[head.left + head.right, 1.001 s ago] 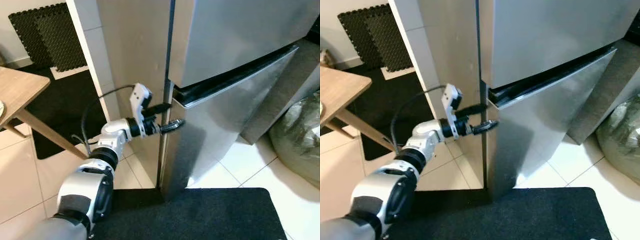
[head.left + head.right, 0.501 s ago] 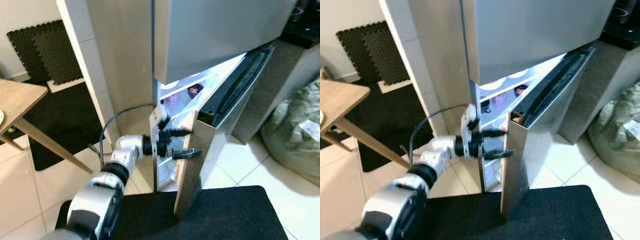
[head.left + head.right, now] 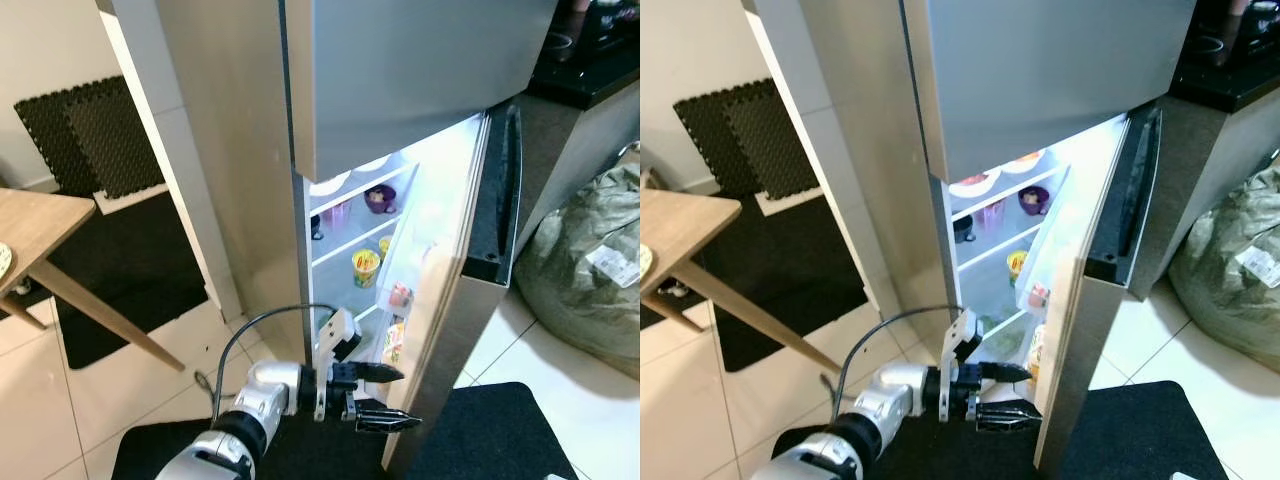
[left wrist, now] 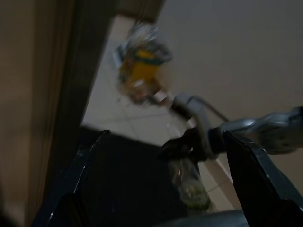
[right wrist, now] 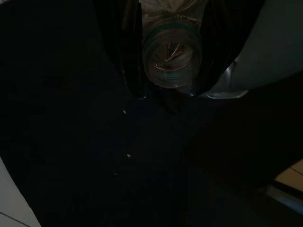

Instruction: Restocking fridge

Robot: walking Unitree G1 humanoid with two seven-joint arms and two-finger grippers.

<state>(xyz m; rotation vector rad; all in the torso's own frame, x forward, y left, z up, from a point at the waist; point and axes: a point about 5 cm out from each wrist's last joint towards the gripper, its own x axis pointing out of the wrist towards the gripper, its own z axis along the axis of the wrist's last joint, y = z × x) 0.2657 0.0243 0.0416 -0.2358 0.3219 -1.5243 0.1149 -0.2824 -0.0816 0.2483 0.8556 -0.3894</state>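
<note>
The silver fridge's lower door (image 3: 468,300) stands wide open, and lit shelves (image 3: 350,235) inside hold bowls, a purple bowl (image 3: 380,197) and a yellow cup (image 3: 366,266). My left gripper (image 3: 405,400) is open and empty, low in front of the compartment, with its fingertips close to the door's inner edge. My right gripper (image 5: 166,93) is shut on a clear plastic bottle (image 5: 170,56) with a ribbed cap. In the left wrist view the right gripper (image 4: 182,146) hangs over the dark mat with that bottle (image 4: 188,189) in it.
The upper door (image 3: 400,80) is shut. A wooden table (image 3: 40,225) stands at the left, with black foam mats (image 3: 90,125) behind it. A large sack (image 3: 590,275) lies on the tiles at the right. A black mat (image 3: 1140,440) covers the floor before the fridge.
The lower door has swung from shut to wide open, pulled by my left gripper. That gripper now sits lower, off the door's top edge. The camera has shifted too.
</note>
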